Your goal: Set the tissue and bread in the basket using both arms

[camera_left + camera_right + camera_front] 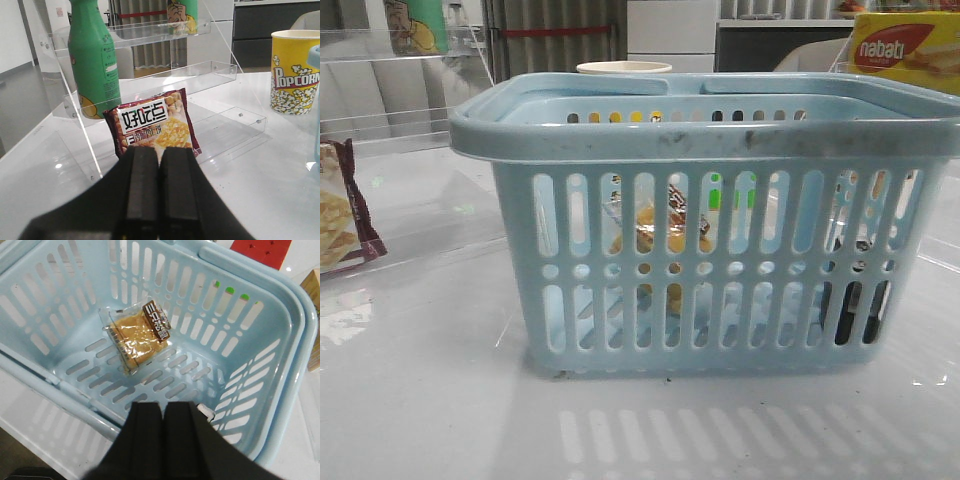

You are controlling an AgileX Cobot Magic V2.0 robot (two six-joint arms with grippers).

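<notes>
The light-blue basket (705,140) fills the middle of the front view. The bread (137,335), a clear packet of golden bread with a brown label, lies on the basket's floor and shows through the slots (660,235). A dark shape, the tissue (850,312), shows dimly through the slots low in the basket's right corner. My right gripper (162,405) hangs shut and empty over the basket (260,355), near one corner, and covers that corner. My left gripper (159,149) is shut and empty, away from the basket, just in front of a maroon snack bag.
The maroon-edged snack bag (152,125) leans on a clear acrylic shelf (165,80) that holds a green bottle (95,60). A popcorn cup (295,70) stands beside the basket. The snack bag (340,215) lies left of the basket, and a yellow Nabati box (905,50) is at the back right.
</notes>
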